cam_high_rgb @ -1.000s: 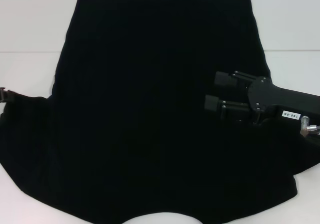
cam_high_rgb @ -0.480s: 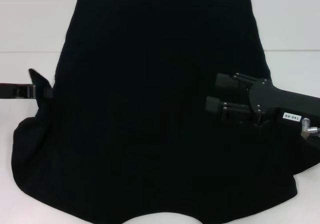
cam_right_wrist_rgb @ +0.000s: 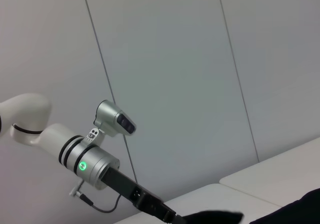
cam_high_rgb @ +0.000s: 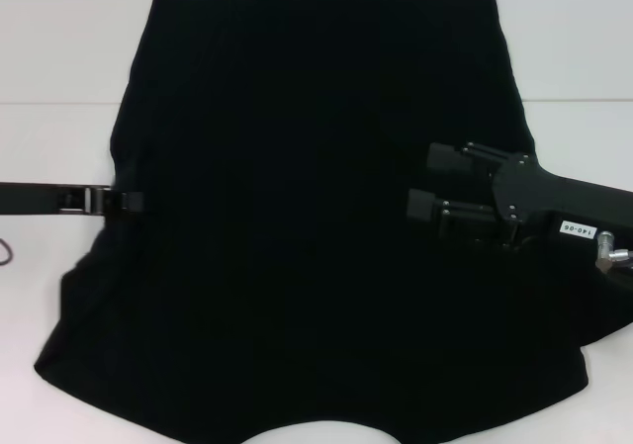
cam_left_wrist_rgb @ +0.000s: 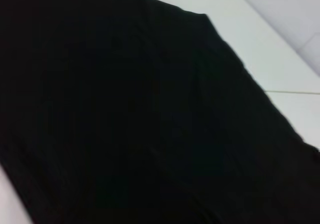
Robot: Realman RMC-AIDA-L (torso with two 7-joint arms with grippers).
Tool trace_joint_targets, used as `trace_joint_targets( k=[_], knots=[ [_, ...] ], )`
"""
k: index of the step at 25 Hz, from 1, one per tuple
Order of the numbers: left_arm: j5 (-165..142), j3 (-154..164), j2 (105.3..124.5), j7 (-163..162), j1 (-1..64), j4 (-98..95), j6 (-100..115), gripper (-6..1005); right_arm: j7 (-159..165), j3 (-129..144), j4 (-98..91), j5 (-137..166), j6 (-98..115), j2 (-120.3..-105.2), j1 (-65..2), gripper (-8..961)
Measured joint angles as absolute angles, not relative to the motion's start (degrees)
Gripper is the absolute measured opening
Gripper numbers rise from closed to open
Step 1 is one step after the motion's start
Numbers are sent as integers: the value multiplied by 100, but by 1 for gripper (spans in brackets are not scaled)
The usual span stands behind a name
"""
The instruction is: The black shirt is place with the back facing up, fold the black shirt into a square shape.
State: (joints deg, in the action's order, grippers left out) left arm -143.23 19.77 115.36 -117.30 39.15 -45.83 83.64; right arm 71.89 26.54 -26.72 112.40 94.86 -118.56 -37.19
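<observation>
The large plain black short-sleeved shirt of soft matte fabric [cam_high_rgb: 316, 226] lies spread across the white bench [cam_high_rgb: 59, 58], filling most of the head view, its curved neckline at the bottom edge.

At the middle left of the frame the left gripper [cam_high_rgb: 129, 202] has carried the shirt's left sleeve inward: half a second ago it was out beside the cloth's edge, and now it sits over the body's left border with the sleeve drawn along. Its fingers appear pinched on that fabric, though black on black leaves this unsure.

The right gripper [cam_high_rgb: 427, 182], at the middle right, has not moved; its fingers stand parted above the cloth, holding nothing.

The left-side fold looks under way, so the sleeve probably needs carrying further across before release.
</observation>
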Motion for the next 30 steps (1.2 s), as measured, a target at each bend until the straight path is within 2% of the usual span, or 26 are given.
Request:
trace_joint_targets(
  k=[7,16,22,24,28,30],
  knots=[
    [-14111,1977,11763,-11690,3951,-4576,8423,113,7154,2654,-2672,11240,9497,-11864,-3699,780],
    [-14037,1978,11837,-11599,4017,-4316,8467,123,7141,2654,-2672,11241,9501,-11831,-3709,772],
    [-13761,1978,11888,-10986,4054,-4276,9395,130,7209,2655,-2677,11105,9506,-11762,-3723,766],
    [-13536,1978,11896,-10750,4026,-4222,9723,367,7337,2643,-2677,11015,9455,-11712,-3706,765],
    [-13013,1972,11891,-10109,3932,-3840,10107,526,8250,2557,-2702,10977,9071,-11523,-3691,761],
    [-12763,1972,11984,-9185,3842,-3471,10189,605,9113,2603,-2721,11041,8786,-11346,-3686,759]
  ],
)
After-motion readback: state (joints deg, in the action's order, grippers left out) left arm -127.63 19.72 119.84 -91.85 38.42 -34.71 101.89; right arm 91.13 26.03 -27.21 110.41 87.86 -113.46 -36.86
